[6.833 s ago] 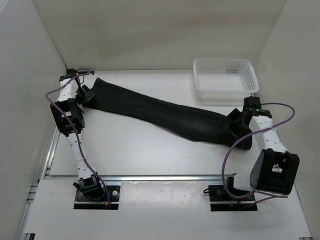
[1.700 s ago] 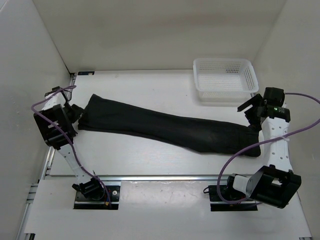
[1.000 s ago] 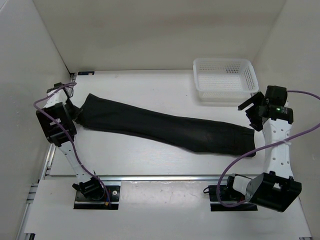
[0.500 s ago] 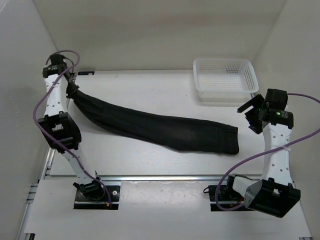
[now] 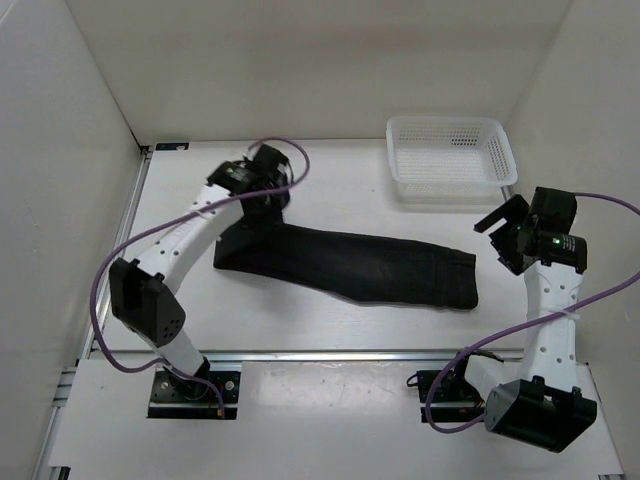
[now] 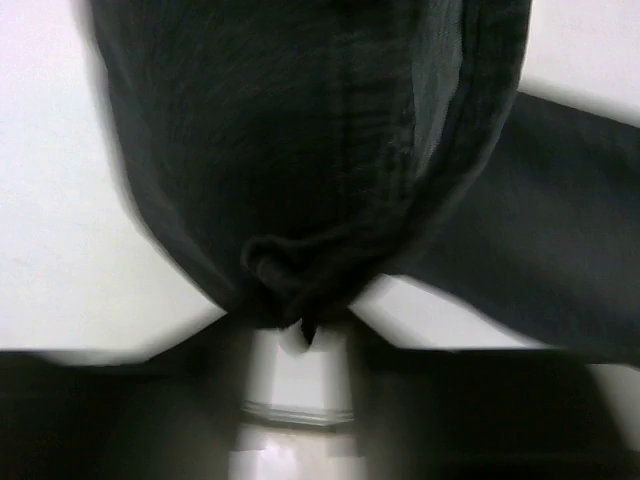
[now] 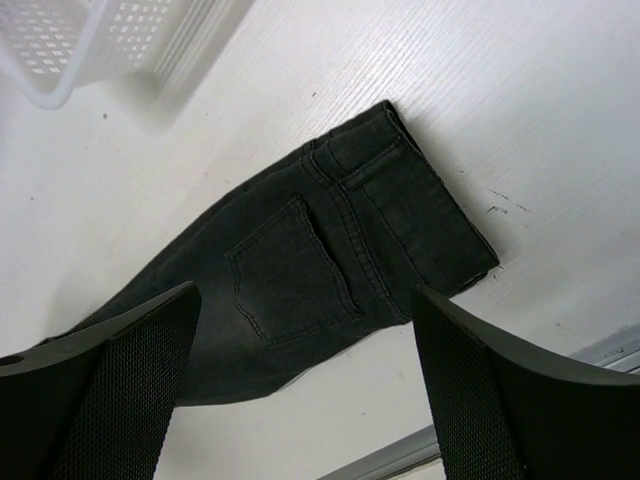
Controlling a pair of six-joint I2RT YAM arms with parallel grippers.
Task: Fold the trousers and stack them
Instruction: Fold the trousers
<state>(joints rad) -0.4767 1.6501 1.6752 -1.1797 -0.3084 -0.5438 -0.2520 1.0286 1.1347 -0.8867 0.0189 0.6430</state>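
The black trousers [image 5: 360, 266] lie across the middle of the table, waist end at the right [image 7: 330, 250], back pocket up. My left gripper [image 5: 262, 200] is opening and letting go of the leg-hem end, bunched between its jaws [image 6: 300, 290], raised above the legs at centre-left. The cloth falls from it in a fold. My right gripper [image 5: 505, 232] is open and empty, raised just right of the waistband, its fingers [image 7: 110, 390] wide apart.
A white mesh plastic basket [image 5: 450, 158] stands at the back right; its corner shows in the right wrist view [image 7: 90, 50]. White walls close the left, back and right. A metal rail [image 5: 320, 356] runs along the table's near edge.
My left gripper has swung from the far left corner rightwards over the table, carrying the hem end and doubling the legs over. The right gripper let go earlier and stays raised.
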